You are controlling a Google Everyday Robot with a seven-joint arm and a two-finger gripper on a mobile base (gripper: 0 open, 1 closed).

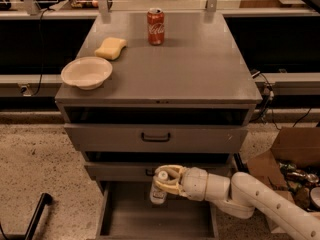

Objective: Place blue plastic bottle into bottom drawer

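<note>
The blue plastic bottle [158,189] is small and clear with a white cap. It stands upright in my gripper [163,182], whose cream fingers are shut around its upper part. My white arm comes in from the lower right. The bottle hangs over the back of the open bottom drawer [125,219], just in front of the middle drawer's face. Its base is close to the drawer's grey floor; I cannot tell if it touches.
On the cabinet top stand a red soda can [155,19], a yellow sponge [110,48] and a white bowl [86,72]. The upper drawer's dark handle [155,137] is above my gripper. A cardboard box [290,159] sits on the floor at right.
</note>
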